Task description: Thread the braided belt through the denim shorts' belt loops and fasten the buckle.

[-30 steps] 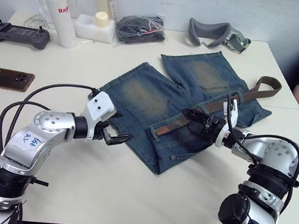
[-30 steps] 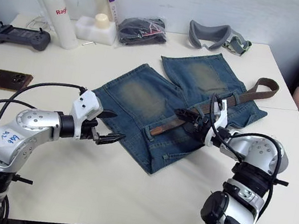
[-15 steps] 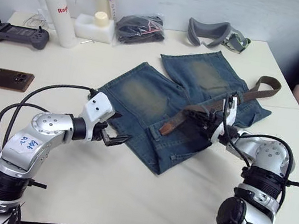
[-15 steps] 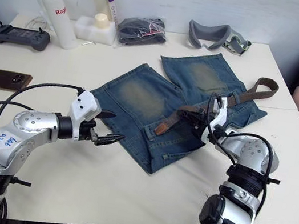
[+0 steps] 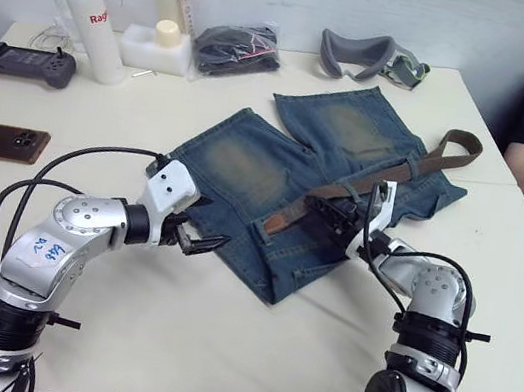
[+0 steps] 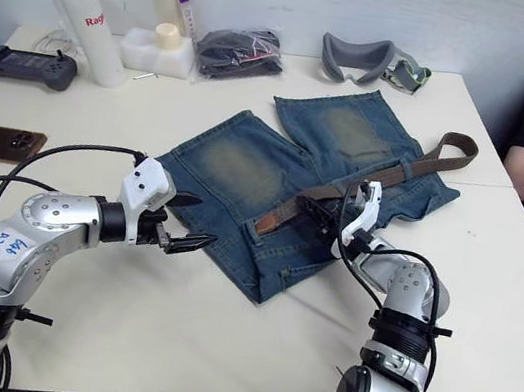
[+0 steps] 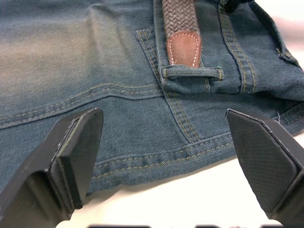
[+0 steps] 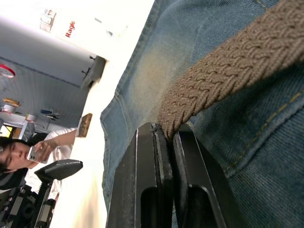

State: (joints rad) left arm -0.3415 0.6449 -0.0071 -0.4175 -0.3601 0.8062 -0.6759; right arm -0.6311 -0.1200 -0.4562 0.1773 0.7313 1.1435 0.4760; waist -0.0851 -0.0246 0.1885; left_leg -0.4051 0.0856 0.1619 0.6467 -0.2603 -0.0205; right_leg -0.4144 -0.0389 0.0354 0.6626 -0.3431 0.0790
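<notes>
While right jaws (image 6: 327,220) pinch it, braided belt (image 5: 387,177) diagonal across denim shorts (image 5: 247,168); left jaws (image 5: 201,240) spread, empty.

Red lettering reading "Rag", cut off at the edge, is showing on the tall white cylindrical thermos bottle (image 5: 82,17) standing at the counter's far left. Handwritten marks on the robot's left arm sticker are not legible.

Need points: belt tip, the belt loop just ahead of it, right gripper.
belt tip (image 7: 184,47), left wrist view, on the smooth brown leather end cap.
belt loop (image 7: 192,72), left wrist view, on the middle of the denim strip at the tip.
right gripper (image 8: 166,135), right wrist view, between the fingertips clamping the braided belt.
</notes>
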